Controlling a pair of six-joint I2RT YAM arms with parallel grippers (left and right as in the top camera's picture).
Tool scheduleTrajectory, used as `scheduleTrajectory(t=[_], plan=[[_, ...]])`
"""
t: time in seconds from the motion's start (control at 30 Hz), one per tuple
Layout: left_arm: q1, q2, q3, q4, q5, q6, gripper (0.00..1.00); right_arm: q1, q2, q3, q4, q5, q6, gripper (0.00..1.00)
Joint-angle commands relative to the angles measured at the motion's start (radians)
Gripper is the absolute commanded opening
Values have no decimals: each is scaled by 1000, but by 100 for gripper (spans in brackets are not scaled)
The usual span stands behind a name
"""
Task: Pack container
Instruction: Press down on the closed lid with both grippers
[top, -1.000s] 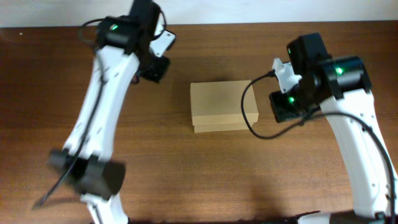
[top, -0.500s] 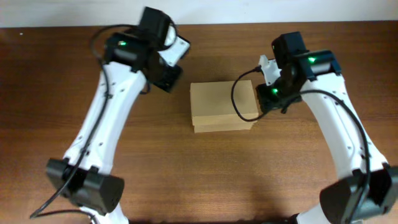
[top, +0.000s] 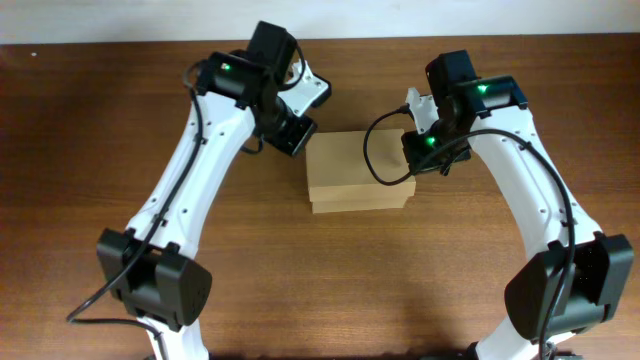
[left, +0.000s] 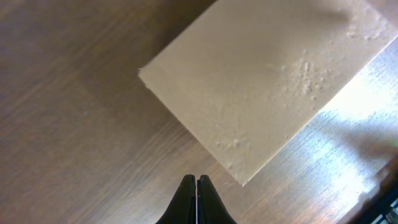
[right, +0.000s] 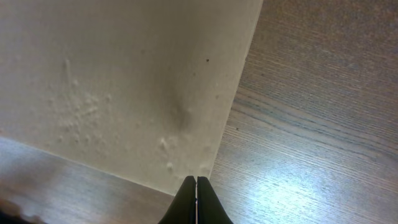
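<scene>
The container (top: 357, 172) is a plain tan cardboard box, lid closed, at the middle of the wooden table. It also shows in the left wrist view (left: 267, 81) and in the right wrist view (right: 124, 81). My left gripper (left: 196, 180) is shut and empty, over the table just off the box's far left corner; from overhead it sits at the box's upper left (top: 297, 133). My right gripper (right: 196, 180) is shut and empty, its tips at the box's right edge near a corner; from overhead it is at the box's upper right (top: 420, 150).
The brown wooden table (top: 330, 280) runs all round the box. A pale wall strip (top: 400, 18) borders the far edge. A black cable (top: 378, 160) from the right arm loops over the box's right part.
Both arms have swung inward towards the box. The left gripper moved right to the box's left corner; the right gripper moved left to its right edge. The box stays put.
</scene>
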Motion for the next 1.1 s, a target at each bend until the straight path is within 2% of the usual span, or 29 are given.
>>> scheduleTrajectory(t=[0.0, 0.3, 1.07], plan=[[-10, 13, -30, -3, 35, 11, 2, 0, 10, -2, 3, -13, -11, 4], [-16, 13, -154, 27, 58, 4, 2, 0, 11, -2, 16, -12, -14, 4], [-64, 14, -244, 72, 78, -7, 2, 46, 30, -8, 18, -13, -25, 3]])
